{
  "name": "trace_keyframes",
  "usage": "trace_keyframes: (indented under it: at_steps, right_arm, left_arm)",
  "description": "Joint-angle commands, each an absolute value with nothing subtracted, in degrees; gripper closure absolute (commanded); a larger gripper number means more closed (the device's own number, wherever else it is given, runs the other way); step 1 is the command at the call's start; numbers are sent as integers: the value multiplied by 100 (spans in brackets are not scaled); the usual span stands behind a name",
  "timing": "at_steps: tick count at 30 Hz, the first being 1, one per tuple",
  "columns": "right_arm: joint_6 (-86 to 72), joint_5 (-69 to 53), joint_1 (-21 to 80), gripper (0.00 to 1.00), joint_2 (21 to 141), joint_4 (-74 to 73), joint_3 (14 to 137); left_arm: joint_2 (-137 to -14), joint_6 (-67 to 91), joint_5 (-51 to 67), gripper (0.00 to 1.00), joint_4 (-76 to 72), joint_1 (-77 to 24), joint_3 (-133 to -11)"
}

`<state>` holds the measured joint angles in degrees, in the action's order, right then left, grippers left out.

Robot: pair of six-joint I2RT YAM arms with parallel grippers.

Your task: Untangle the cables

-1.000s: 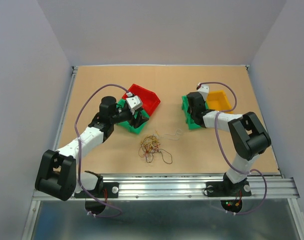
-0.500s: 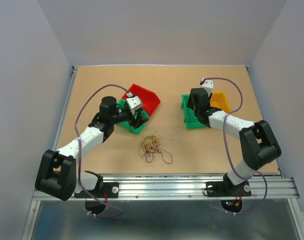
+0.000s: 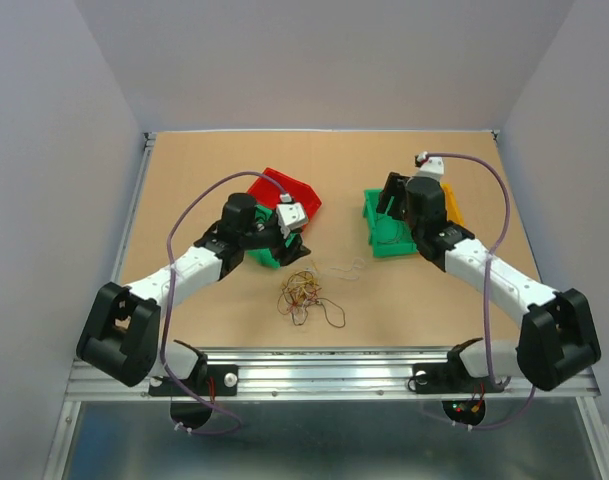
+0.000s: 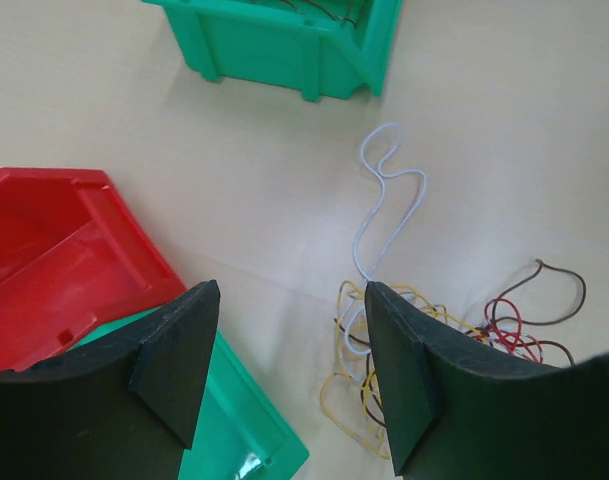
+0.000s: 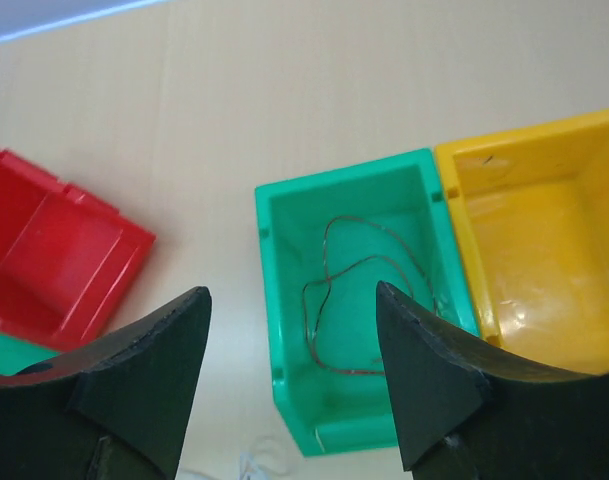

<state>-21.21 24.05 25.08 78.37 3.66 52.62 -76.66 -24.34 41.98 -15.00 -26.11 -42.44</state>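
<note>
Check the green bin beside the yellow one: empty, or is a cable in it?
Not empty. In the right wrist view one thin dark cable lies looped on the floor of the green bin.

My left gripper (image 4: 289,292) has its jaws standing apart, holding nothing; my right gripper (image 5: 292,295) is the same. My left arm (image 3: 189,266) and right arm (image 3: 484,270) both reach forward and inward, grippers tipped downward.

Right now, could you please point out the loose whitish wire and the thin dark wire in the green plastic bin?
Loose whitish wire (image 4: 366,215): left wrist view, its straight middle stretch.
Thin dark wire (image 5: 364,263): right wrist view, its middle curve.
</note>
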Motion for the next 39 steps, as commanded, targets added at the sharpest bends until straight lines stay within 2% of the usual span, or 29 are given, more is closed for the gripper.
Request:
trace_keyframes:
  at_steps: [1,10,17,25,31,35,36,38,39]
  right_arm:
    - [-2057,1179,2548,28,7007,623,4345]
    - [-2188,492,2584,28,6126,1028,3130]
    - [-2215,562,2584,27,5819,1037,2954]
    - [-2276,738,2593,26,5072,958,2681]
    - [-2294,712,2584,25,4939,905,2628]
    - [-2303,721,2584,25,4931,905,2619]
    - [-2311,729,2584,25,4931,905,2610]
    - [-2312,738,2584,25,4948,905,2610]
    - [-2312,721,2584,25,4957,914,2610]
  left_arm:
    - [-7778,-2935,3860,29,-995,-3136,-4587]
    - [-7673,-3401,3876,29,-63,-3656,-4772]
    - [-7875,-3323,3639,30,641,-4131,-5062]
    - [-8296,-3182,3130,35,1019,-4543,-5282]
    - [-8481,-3155,2961,39,1090,-4597,-5335]
    - [-8437,-3182,2892,49,1116,-4632,-5326]
    - [-8455,-3182,2848,59,1116,-4632,-5326]
    - [-8516,-3225,2786,72,1169,-4641,-5335]
    - [-8534,-3234,2786,86,1204,-4649,-5361]
